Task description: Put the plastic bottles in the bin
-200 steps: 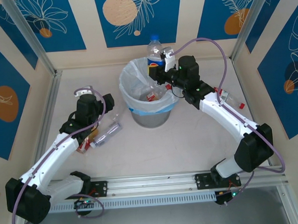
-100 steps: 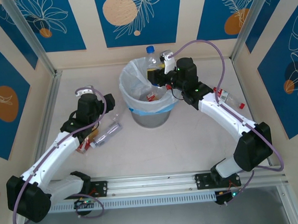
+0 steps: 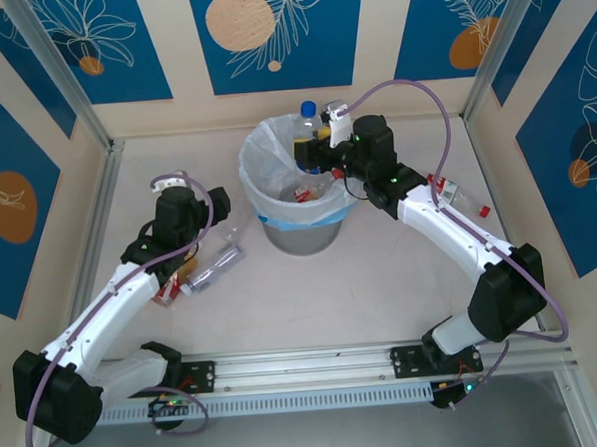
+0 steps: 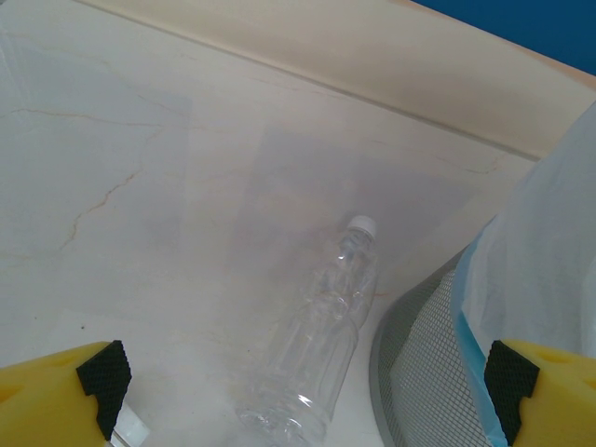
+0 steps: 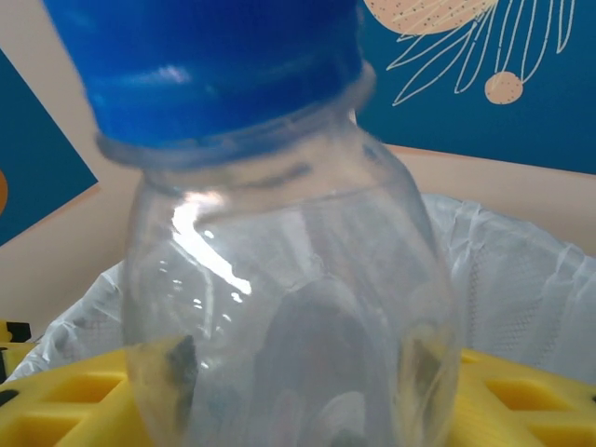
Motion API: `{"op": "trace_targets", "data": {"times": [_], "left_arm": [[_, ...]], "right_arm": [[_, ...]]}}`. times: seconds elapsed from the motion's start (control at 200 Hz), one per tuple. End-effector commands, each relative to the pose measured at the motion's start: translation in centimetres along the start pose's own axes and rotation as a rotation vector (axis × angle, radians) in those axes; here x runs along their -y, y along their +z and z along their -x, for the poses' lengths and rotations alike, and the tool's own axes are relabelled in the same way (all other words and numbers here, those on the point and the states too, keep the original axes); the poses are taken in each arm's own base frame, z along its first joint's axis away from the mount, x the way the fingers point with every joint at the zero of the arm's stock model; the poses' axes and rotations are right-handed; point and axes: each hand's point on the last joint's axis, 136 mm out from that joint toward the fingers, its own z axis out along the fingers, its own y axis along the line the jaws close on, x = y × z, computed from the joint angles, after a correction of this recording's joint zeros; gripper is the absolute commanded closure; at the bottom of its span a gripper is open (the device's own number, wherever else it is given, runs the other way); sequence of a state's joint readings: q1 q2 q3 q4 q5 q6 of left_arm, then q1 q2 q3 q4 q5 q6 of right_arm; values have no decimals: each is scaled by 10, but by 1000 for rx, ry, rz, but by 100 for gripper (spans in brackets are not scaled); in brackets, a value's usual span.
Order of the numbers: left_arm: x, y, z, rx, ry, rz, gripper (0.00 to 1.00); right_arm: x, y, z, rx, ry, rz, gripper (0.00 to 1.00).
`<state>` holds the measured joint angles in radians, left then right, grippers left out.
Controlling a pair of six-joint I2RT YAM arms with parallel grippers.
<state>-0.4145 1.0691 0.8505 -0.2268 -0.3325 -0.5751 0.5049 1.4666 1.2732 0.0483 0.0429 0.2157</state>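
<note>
Bin [image 3: 279, 230] is a round grey mesh one with a white bag, blue edge folded over the rim. It's standing upright mid-tabletop, toward the far edge. There's already a bottle with a red label [image 3: 302, 193] lying down inside it.

The blue-capped bottle [image 5: 279, 279] is clear and upright, being let go by the opening right gripper [image 3: 318, 150] right over the bin's opening. The white-capped bottle [image 4: 317, 345] is clear too, on its side on the tabletop just left of the mesh wall, cap toward the far edge. The red-capped bottle [image 3: 459, 195] lies off toward the right edge.
</note>
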Motion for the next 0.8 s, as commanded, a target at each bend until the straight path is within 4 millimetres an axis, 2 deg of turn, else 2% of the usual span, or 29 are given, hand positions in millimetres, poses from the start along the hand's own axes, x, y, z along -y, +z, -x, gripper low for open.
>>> {"op": "trace_targets", "data": {"times": [0.0, 0.275, 0.575, 0.795], "left_arm": [[1, -2, 10, 10, -21, -1, 1], [0, 0, 7, 1, -20, 2, 1], [-1, 1, 5, -6, -21, 6, 1], [-3, 0, 5, -8, -14, 16, 1]], "right_arm": [[4, 5, -6, -28, -11, -37, 34], [9, 12, -20, -101, -37, -83, 32], [-4, 24, -17, -128, -56, -30, 33], [-11, 21, -15, -156, -46, -4, 31]]}}
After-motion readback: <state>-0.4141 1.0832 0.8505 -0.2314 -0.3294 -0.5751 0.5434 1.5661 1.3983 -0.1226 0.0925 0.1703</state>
